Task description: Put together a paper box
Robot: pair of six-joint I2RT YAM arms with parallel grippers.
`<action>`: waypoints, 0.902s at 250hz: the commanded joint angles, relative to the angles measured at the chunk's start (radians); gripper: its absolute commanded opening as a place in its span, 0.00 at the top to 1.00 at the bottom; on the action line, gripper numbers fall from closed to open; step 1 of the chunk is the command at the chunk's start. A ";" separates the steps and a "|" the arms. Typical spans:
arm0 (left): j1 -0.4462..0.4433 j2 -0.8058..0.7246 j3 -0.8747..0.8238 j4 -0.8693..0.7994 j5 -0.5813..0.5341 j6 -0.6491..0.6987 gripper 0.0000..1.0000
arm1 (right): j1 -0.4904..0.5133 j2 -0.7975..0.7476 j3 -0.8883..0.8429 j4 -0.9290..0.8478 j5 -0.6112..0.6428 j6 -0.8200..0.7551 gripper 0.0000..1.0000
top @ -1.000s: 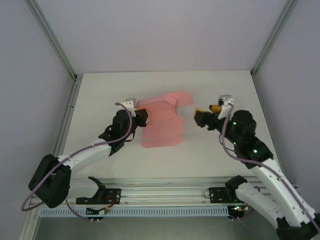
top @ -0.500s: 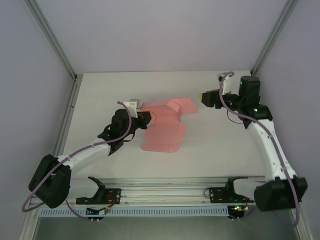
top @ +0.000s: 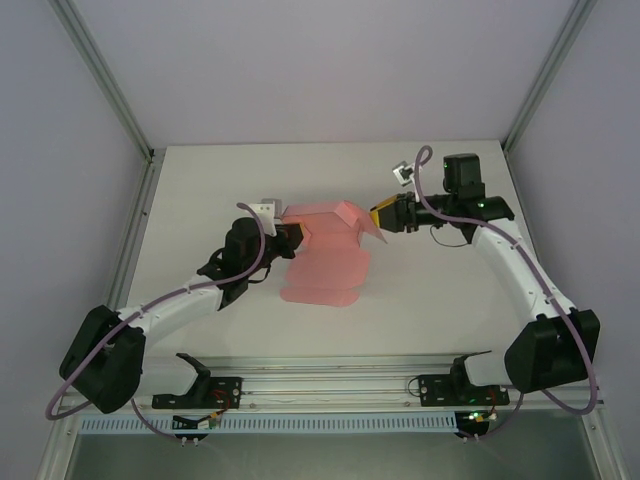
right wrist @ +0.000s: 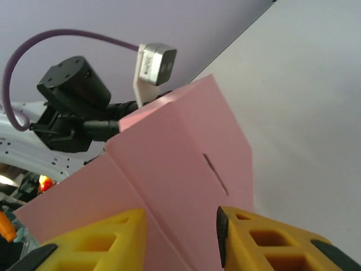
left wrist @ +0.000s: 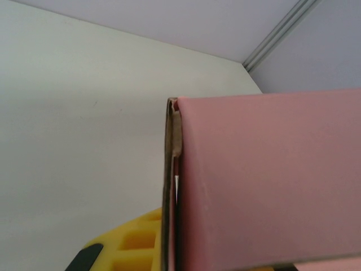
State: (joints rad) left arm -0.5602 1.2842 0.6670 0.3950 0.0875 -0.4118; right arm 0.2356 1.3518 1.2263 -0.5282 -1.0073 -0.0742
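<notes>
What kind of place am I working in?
Probably a lab robot test cell: a white table boxed in by plain walls on aluminium posts, a mounting rail along its near edge, and a pink paper box.

Bright, diffuse light is falling evenly from above. The white table [top: 440,300] is reflecting it softly, and only faint, soft-edged shadows are forming under the arms and the paper box [top: 325,270]. The overhead view is rendering sharply. In both wrist views the nearest card surfaces are blurring slightly, and in the left wrist view the table is taking on a greenish-cream tint.
</notes>
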 commanded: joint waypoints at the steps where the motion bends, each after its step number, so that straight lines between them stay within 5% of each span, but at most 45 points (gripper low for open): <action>1: 0.010 0.008 0.041 0.012 -0.015 -0.011 1.00 | 0.044 0.014 0.006 -0.041 0.012 -0.056 0.61; 71: 0.013 0.016 0.053 -0.002 -0.031 -0.026 1.00 | 0.139 -0.003 -0.043 0.014 0.220 -0.010 0.57; 104: 0.012 0.016 0.059 -0.009 -0.019 -0.026 1.00 | 0.206 -0.037 -0.081 0.076 0.413 -0.004 0.54; 121: 0.012 0.014 0.059 -0.010 -0.003 -0.025 1.00 | 0.235 -0.057 -0.101 0.128 0.531 0.016 0.43; 189: 0.012 0.016 0.051 0.001 0.061 -0.030 1.00 | 0.302 -0.089 -0.129 0.221 0.742 0.018 0.45; 226: 0.013 0.012 0.060 -0.011 0.067 -0.037 1.00 | 0.389 -0.085 -0.132 0.261 0.957 -0.002 0.49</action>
State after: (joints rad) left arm -0.5514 1.3064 0.6849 0.3412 0.0937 -0.4324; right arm 0.5648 1.2709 1.1095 -0.3370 -0.2749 -0.0582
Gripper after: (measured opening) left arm 0.091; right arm 0.535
